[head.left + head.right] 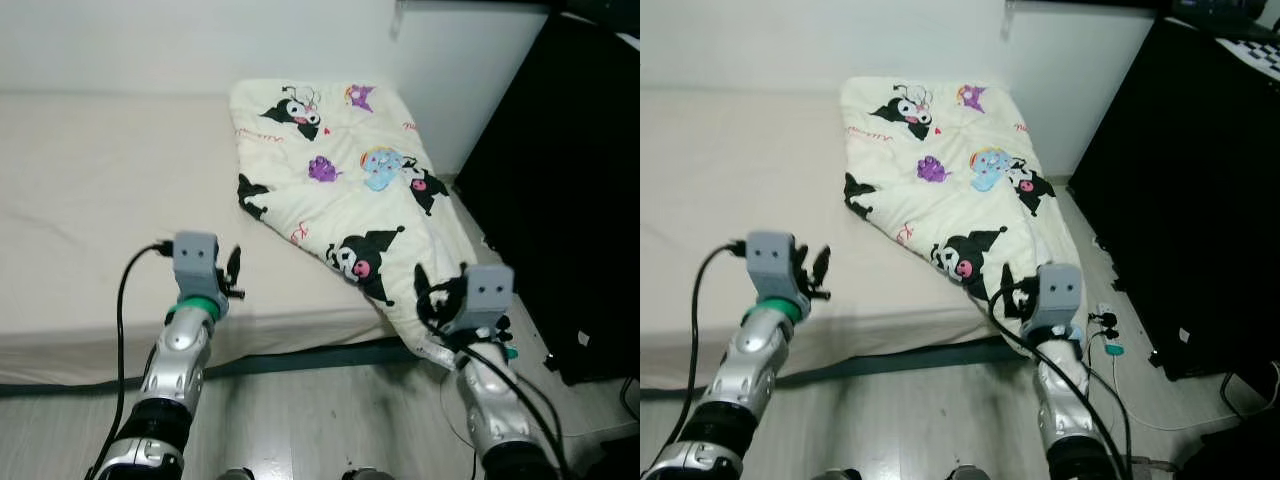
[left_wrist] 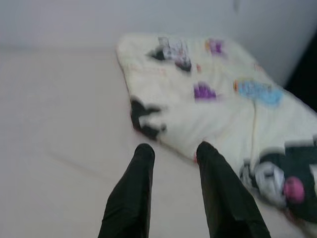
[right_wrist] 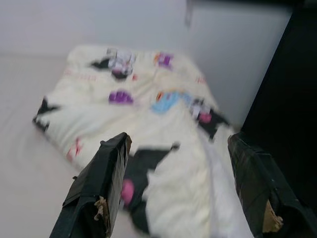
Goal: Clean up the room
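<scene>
Step in hand, as judged: taking hold of the blanket [image 1: 340, 190] to straighten it on the bed [image 1: 90, 200]. Best approach would be one gripper at each near edge, pinching cloth only, then lifting evenly so the hanging corner did not drag.

Left gripper [image 2: 173, 153] hovered over the bed just beside the blanket's edge, fingers slightly parted, holding nothing. Right gripper [image 3: 181, 148] stood wide open and empty above the blanket's draped corner.

Blanket: cream, cartoon-printed, rumpled, lying askew at the bed's right end, one corner spilling toward the floor [image 1: 300, 410].
</scene>
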Motion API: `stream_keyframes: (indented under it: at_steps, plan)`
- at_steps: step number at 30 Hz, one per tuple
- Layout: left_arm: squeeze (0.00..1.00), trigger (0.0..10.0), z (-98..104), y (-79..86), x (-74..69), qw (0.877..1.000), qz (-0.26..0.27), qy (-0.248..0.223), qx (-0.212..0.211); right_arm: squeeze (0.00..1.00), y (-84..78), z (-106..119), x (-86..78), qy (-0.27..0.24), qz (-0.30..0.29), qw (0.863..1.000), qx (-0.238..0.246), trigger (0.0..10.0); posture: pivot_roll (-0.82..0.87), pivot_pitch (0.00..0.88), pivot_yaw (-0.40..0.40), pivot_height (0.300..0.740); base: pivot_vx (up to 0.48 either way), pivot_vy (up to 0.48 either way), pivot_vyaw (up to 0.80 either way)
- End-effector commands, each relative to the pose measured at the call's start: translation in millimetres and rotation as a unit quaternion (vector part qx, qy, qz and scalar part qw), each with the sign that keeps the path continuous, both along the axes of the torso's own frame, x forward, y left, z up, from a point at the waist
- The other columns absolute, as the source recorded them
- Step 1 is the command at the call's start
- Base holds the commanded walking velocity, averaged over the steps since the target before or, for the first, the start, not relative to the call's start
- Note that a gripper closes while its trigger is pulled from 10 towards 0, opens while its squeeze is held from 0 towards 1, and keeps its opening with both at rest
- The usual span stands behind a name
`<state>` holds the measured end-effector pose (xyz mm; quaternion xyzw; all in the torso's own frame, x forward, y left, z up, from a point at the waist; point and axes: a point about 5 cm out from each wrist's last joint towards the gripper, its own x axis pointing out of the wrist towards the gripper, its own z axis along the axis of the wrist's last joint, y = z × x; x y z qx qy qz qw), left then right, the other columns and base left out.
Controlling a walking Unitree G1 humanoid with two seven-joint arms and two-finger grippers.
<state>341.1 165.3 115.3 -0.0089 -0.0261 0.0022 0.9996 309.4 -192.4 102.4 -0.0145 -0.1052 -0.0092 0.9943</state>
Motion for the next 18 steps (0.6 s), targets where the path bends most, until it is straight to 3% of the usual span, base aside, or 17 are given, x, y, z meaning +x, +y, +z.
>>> stream_keyframes:
  at_steps: [1, 4, 9, 11, 13, 14, 15, 16, 17, 18]
  plan:
    - [0.00, 10.0, -8, 2.5, -2.6, 1.000, 0.004, 0.020, -0.004, 0.00, -8.7, -7, -3.3, 0.019, -0.017, 1.000, 0.005, 10.0, 0.00, 0.051, -0.004, 0.740, 0.000, 0.000, 0.00]
    - [0.00, 10.0, -16, 3.1, -5.0, 0.999, 0.001, 0.033, 0.010, 0.00, -11.4, -17, -5.9, 0.040, -0.020, 0.999, 0.005, 10.0, 0.00, 0.054, -0.004, 0.740, 0.000, 0.000, 0.00]
    - [0.00, 10.0, -77, 9.3, -36.9, 0.985, -0.022, 0.155, 0.074, 0.00, -7.6, -78, -31.6, 0.194, -0.012, 0.981, 0.012, 10.0, 0.00, 0.055, -0.003, 0.740, 0.000, 0.000, 0.00]
    - [0.00, 10.0, -87, 11.7, -43.9, 0.980, -0.022, 0.178, 0.082, 0.00, -7.1, -85, -37.2, 0.211, -0.013, 0.977, 0.011, 10.0, 0.00, 0.055, -0.003, 0.740, 0.000, 0.000, 0.00]
    - [0.00, 10.0, -116, 19.6, -63.1, 0.954, -0.026, 0.258, 0.153, 0.00, -3.8, -105, -49.1, 0.272, -0.007, 0.962, 0.023, 10.0, 0.00, 0.055, -0.002, 0.740, 0.000, 0.000, 0.00]
    - [0.00, 10.0, -121, 21.3, -69.0, 0.948, -0.037, 0.261, 0.180, 0.00, -3.7, -108, -51.4, 0.279, -0.014, 0.959, 0.051, 10.0, 0.00, 0.056, -0.002, 0.740, 0.000, 0.000, 0.00]
    - [0.00, 10.0, -121, 21.3, -69.0, 0.948, -0.037, 0.261, 0.180, 0.00, -3.7, -108, -51.4, 0.279, -0.014, 0.959, 0.051, 10.0, 0.00, 0.056, -0.002, 0.740, 0.000, 0.000, 0.00]
    - [0.00, 10.0, -123, 22.1, -72.0, 0.947, -0.043, 0.260, 0.185, 0.00, -5.4, -107, -51.1, 0.274, -0.031, 0.955, 0.110, 10.0, 0.00, 0.055, -0.002, 0.740, 0.000, 0.000, 0.00]
    - [0.00, 10.0, -123, 22.1, -72.0, 0.947, -0.043, 0.260, 0.185, 0.00, -5.4, -107, -51.1, 0.274, -0.031, 0.955, 0.110, 10.0, 0.00, 0.055, -0.002, 0.740, 0.000, 0.000, 0.00]
    - [0.00, 10.0, -118, 22.3, -70.2, 0.948, -0.047, 0.237, 0.208, 0.00, -11.3, -103, -48.6, 0.256, -0.057, 0.948, 0.178, 10.0, 0.01, 0.052, -0.002, 0.740, 0.000, 0.000, 0.00]
